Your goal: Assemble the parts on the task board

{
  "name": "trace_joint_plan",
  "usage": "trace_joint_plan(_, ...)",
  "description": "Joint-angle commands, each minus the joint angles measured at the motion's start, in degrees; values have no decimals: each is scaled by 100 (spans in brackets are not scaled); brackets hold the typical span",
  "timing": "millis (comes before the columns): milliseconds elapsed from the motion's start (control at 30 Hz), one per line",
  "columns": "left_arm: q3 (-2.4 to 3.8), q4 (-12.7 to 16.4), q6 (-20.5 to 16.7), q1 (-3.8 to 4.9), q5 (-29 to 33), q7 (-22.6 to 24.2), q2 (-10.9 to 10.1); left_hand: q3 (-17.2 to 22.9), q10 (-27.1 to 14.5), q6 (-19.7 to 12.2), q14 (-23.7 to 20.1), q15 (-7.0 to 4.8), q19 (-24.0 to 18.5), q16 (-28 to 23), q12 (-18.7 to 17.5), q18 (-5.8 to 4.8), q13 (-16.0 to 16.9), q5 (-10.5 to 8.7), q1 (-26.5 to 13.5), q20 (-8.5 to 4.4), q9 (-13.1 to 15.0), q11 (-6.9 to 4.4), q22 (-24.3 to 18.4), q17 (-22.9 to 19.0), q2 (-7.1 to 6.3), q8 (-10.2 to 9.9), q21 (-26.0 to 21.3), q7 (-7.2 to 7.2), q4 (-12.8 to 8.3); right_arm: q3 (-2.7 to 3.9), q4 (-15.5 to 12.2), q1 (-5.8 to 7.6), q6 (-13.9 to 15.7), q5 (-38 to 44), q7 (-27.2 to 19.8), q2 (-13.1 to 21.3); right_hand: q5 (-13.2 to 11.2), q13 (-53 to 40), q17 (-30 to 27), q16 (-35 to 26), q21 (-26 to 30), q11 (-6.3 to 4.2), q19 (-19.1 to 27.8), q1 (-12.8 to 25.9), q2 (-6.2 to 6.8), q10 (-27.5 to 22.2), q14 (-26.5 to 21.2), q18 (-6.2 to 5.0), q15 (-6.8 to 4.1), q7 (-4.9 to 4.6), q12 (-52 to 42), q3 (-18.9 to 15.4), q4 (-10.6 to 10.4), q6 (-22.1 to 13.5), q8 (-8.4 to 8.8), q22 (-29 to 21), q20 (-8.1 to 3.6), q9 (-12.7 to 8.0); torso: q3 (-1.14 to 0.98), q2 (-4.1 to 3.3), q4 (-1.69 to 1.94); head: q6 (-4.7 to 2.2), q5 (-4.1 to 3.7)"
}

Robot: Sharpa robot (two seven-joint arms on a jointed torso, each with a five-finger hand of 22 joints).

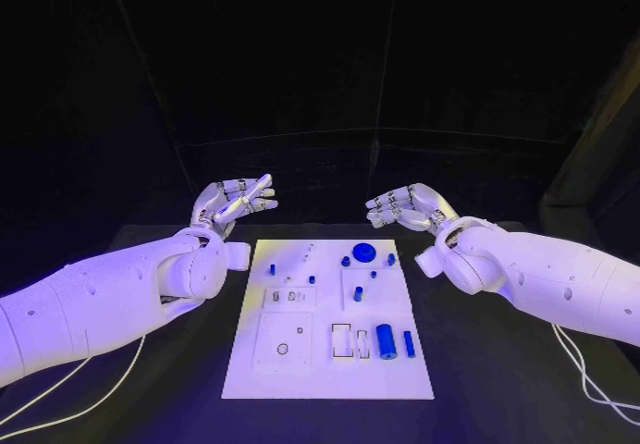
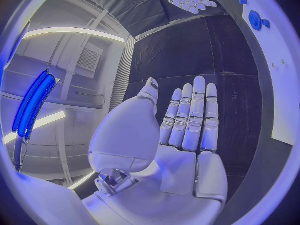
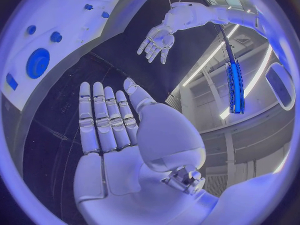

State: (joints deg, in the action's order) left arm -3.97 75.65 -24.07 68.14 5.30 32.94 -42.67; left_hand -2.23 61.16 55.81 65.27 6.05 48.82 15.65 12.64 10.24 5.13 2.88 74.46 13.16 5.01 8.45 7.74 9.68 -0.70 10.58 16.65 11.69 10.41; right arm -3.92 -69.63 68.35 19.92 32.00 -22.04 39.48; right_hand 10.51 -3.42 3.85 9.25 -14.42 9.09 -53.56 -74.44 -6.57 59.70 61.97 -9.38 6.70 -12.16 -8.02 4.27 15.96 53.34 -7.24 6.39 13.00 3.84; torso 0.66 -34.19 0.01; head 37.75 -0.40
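The white task board (image 1: 264,370) lies in the middle of the black table. Blue parts rest on it: a round disc (image 1: 364,250) at the far end, a thick cylinder (image 1: 386,340) with a thin bar (image 1: 408,344) beside it near the front, and small pegs (image 1: 272,270) between. My left hand (image 1: 236,201) hovers beyond the board's far left corner, fingers straight and apart, holding nothing; its flat palm (image 2: 187,125) fills the left wrist view. My right hand (image 1: 407,206) hovers beyond the far right corner, also empty, fingers extended (image 3: 106,125). The disc (image 3: 38,62) appears in the right wrist view.
Black table surface (image 1: 507,370) surrounds the board on both sides. White cables (image 1: 587,379) trail from the arms near the table's front. A dark backdrop stands behind the table.
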Motion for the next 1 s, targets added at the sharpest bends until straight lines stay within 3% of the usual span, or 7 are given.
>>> trace_joint_plan(33, 6, 215, 198, 12, -355, -28, -122, -72, 82, 71, 81, -28, 82, 21, -39, 43, -14, -5, -71, -24, -21, -9, -18, 40, 11, -38, 20, 0, -18, 7, 21, 103, -62, 1263, 273, -4, -112, -16, 138, 145, -550, -186, -805, -55, 99, 650, 993, -113, -307, 107, 140, 272, 61, 449, 106, 209, -350, -1, 6, -142, 25, -22, -26)
trace_joint_plan(200, 7, 566, 310, 11, -534, -109, -327, -142, 249, 177, 345, -101, 312, 56, -105, 45, -28, -1, -5, -98, -62, -56, -38, 161, 65, -92, 51, -41, -142, 13, 24, 229, -217, 2626, 825, -46, -23, -19, 330, 326, -1078, -296, -1191, -151, 235, 928, 1624, -102, -509, 192, 221, 387, 59, 634, 153, 488, -578, 0, 19, -320, 91, -92, -83)
trace_joint_plan(333, 6, 814, 496, 9, -596, -113, -437, -161, 292, 208, 424, -122, 398, 40, -167, 42, -44, -4, 48, -124, -86, -69, -61, 221, 110, -136, 43, -51, -222, 25, -9, 277, -351, 3688, 1307, -105, -42, -23, 442, 468, -1326, -356, -1364, -157, 288, 1021, 1947, -111, -584, 220, 245, 412, 54, 684, 175, 624, -664, -1, 32, -421, 144, -145, -138)
trace_joint_plan(400, 6, 983, 612, 8, -617, -101, -505, -160, 293, 212, 401, -116, 404, -3, -207, 38, -56, -4, 79, -123, -97, -66, -81, 234, 150, -163, 19, -49, -261, 31, -56, 305, -424, 4327, 1597, -137, -381, -21, 634, 736, -1631, -413, -1602, -62, 354, 1060, 2372, -110, -667, 260, 307, 393, 36, 697, 225, 787, -739, -7, 41, -501, 175, -186, -163)
trace_joint_plan(500, 6, 1160, 696, 8, -629, -84, -575, -177, 287, 216, 314, -92, 381, -99, -263, 33, -72, -3, 105, -109, -108, -53, -116, 233, 172, -200, -32, -42, -315, 36, -127, 341, -501, 4906, 1859, -164, -548, -23, 809, 952, -1868, -435, -1711, 6, 403, 1042, 2456, -106, -697, 278, 392, 400, 33, 699, 283, 921, -782, -7, 47, -601, 217, -254, -184)
trace_joint_plan(800, 5, 1516, 792, 7, -642, -73, -711, -235, 278, 212, 269, -65, 363, -216, -359, 34, -96, -4, 105, -84, -120, -31, -171, 250, 190, -270, -105, -23, -395, 43, -306, 433, -765, 5876, 2323, -236, -463, -17, 1401, 1894, -2479, -421, -1721, 130, 527, 821, 2441, -92, -721, 318, 448, 494, 27, 623, 362, 1296, -814, -10, 46, -790, 221, -335, -240)
trace_joint_plan(1000, 5, 1606, 805, 7, -643, -88, -754, -251, 270, 207, 263, -57, 359, -244, -386, 34, -102, -4, 97, -78, -122, -23, -185, 256, 198, -290, -122, -14, -411, 44, -348, 474, -851, 6052, 2441, -241, -425, -16, 1588, 2149, -2716, -388, -1629, 159, 582, 649, 2402, -93, -703, 301, 442, 548, 18, 576, 359, 1451, -792, -8, 46, -838, 233, -326, -245)
